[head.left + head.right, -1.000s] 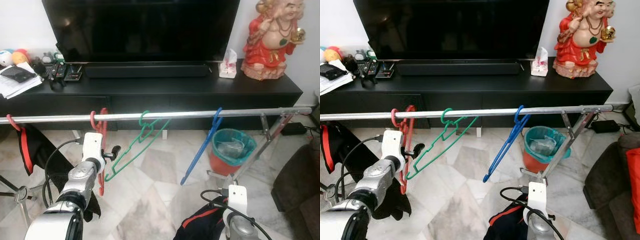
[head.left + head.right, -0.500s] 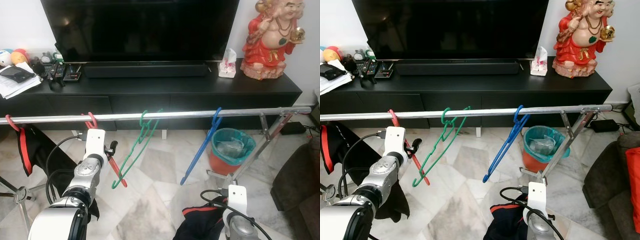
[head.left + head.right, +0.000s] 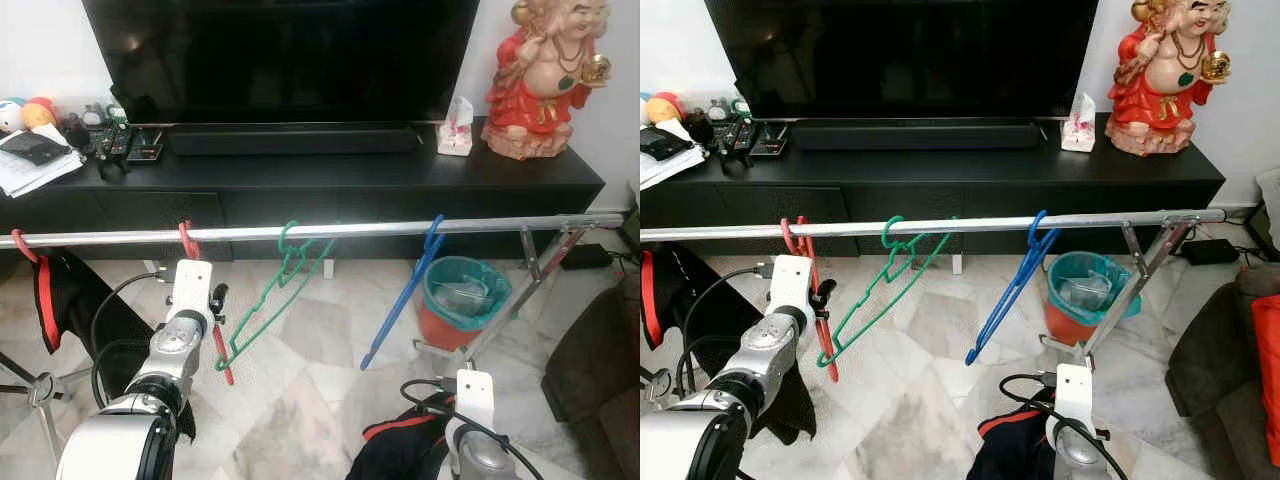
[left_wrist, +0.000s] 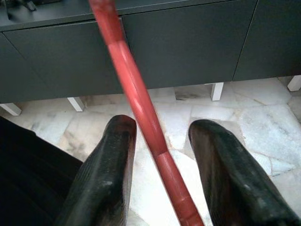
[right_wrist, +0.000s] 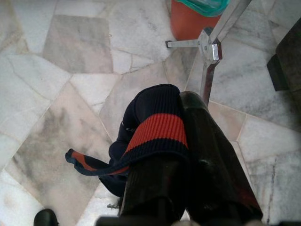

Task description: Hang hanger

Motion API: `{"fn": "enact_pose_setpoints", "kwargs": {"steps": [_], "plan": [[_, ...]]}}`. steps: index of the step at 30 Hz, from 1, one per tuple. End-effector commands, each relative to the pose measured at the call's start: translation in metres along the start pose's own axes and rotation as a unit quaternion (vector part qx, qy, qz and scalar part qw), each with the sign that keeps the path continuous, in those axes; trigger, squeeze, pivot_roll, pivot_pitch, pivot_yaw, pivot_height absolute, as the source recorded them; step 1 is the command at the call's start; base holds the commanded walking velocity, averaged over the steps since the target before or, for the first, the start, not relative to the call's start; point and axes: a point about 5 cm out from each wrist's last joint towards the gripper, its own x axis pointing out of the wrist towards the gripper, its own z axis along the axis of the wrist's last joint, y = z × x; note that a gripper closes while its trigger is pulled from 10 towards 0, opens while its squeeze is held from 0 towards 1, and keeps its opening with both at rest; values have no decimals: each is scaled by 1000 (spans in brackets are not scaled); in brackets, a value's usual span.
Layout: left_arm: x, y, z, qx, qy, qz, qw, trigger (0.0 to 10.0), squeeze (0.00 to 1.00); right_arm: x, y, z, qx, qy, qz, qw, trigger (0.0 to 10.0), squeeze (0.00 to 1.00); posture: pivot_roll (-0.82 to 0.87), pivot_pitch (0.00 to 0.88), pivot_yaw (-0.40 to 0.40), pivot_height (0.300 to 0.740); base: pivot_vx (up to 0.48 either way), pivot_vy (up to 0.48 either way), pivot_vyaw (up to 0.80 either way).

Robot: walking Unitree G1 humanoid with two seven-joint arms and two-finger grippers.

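Observation:
A red hanger (image 3: 187, 240) is hooked over the silver rail (image 3: 350, 229) near its left end, and its body hangs down beside my left gripper (image 3: 215, 298). In the left wrist view the red hanger's bar (image 4: 134, 89) runs between the two spread black fingers (image 4: 110, 160), so this gripper is open. A green hanger (image 3: 275, 300) and a blue hanger (image 3: 405, 290) hang further right on the rail. Low at the front, my right gripper (image 5: 183, 141) is shut on a dark garment with a red stripe (image 5: 157, 129).
Behind the rail stands a black TV cabinet (image 3: 300, 175) with a red statue (image 3: 545, 75). A teal-lined orange bin (image 3: 462, 300) sits by the rail's right leg. A black and red garment (image 3: 55, 290) hangs at the rail's left end. A dark sofa (image 3: 600, 370) is at the right.
The red hanger's lower end swung out to the right, then back toward my left gripper. The green hanger sways on the rail. My right arm stayed low.

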Motion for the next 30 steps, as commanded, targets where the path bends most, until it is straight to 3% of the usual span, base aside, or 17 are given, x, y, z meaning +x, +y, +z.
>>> {"fn": "enact_pose_setpoints", "kwargs": {"steps": [1, 30], "plan": [[1, -1, 3, 6, -6, 3, 1000, 0, 0, 1, 3, 6, -4, -11, 4, 1000, 10000, 0, 12, 0, 1, 740, 0, 0, 0], [-1, 3, 3, -8, -24, 34, 999, 0, 0, 1, 4, 5, -6, -8, 6, 1000, 10000, 0, 13, 0, 1, 740, 0, 0, 0]]}}
